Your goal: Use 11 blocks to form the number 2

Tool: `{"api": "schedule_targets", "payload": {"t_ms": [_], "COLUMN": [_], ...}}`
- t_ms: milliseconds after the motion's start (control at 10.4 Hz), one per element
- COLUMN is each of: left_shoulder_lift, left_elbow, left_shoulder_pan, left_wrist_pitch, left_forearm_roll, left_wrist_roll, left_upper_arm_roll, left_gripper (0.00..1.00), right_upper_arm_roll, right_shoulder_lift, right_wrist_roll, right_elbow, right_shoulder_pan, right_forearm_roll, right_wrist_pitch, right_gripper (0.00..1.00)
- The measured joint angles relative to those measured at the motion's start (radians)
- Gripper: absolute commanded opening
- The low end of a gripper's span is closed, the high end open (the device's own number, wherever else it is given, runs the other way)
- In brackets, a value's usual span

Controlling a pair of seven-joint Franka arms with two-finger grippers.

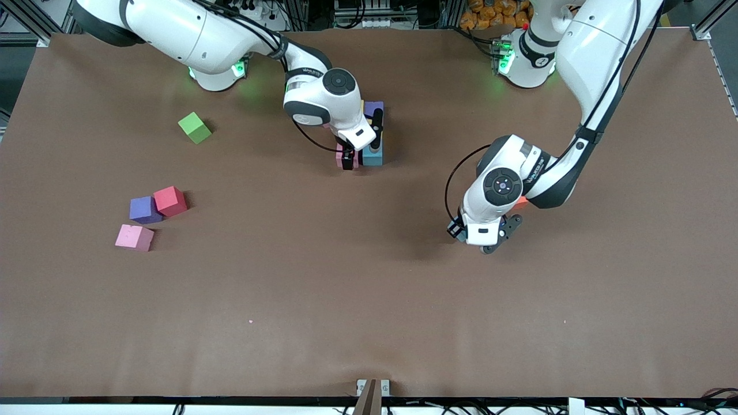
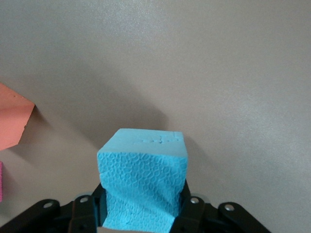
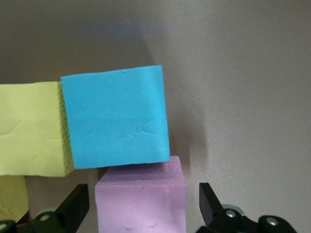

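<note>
A cluster of blocks lies mid-table toward the robots' bases. It holds a purple block [image 1: 373, 108], a light blue block [image 1: 372, 154] [image 3: 114, 116], a yellow block [image 3: 29, 128] and a pink block [image 1: 340, 159] [image 3: 141, 199]. My right gripper [image 1: 360, 147] [image 3: 143, 194] is down over the cluster, open, one finger on each side of the pink block with a gap at both. My left gripper [image 1: 468, 233] [image 2: 143, 204] hangs over bare table toward the left arm's end, shut on another light blue block [image 2: 143, 174]. An orange block [image 1: 522, 202] [image 2: 12, 121] lies partly under the left arm.
Toward the right arm's end lie a loose red block [image 1: 170, 200], a purple block [image 1: 144, 210] and a pink block [image 1: 134, 237], with a green cube [image 1: 195, 127] farther from the front camera. Brown table [image 1: 346, 300] stretches from the cluster to the front edge.
</note>
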Motion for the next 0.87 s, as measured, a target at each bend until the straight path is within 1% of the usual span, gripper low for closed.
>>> {"api": "schedule_targets", "payload": {"t_ms": [290,386,483,579,772,869], "left_shoulder_lift": [0.0,0.0,0.0,0.0,0.0,0.0], "left_elbow": [0.0,0.0,0.0,0.0,0.0,0.0], "left_shoulder_pan": [0.0,0.0,0.0,0.0,0.0,0.0], "left_wrist_pitch": [0.0,0.0,0.0,0.0,0.0,0.0], "left_forearm_roll": [0.0,0.0,0.0,0.0,0.0,0.0], "left_wrist_roll": [0.0,0.0,0.0,0.0,0.0,0.0], "left_upper_arm_roll": [0.0,0.0,0.0,0.0,0.0,0.0], "left_gripper": [0.14,0.14,0.14,0.14,0.14,0.14], "right_upper_arm_roll": [0.001,0.007,0.026,0.059,0.149,0.179], "right_shoulder_lift": [0.0,0.0,0.0,-0.001,-0.004,-0.006], "right_wrist_roll": [0.0,0.0,0.0,0.001,0.002,0.007], "right_elbow": [0.01,0.016,0.021,0.025,0.027,0.028], "right_shoulder_pan": [0.0,-0.002,-0.011,-0.03,-0.089,-0.107], "right_forearm_roll": [0.0,0.0,0.0,0.0,0.0,0.003], "right_wrist_pitch": [-0.006,-0.02,-0.051,-0.089,-0.174,-0.205], "right_gripper": [1.0,1.0,1.0,1.0,1.0,1.0]}}
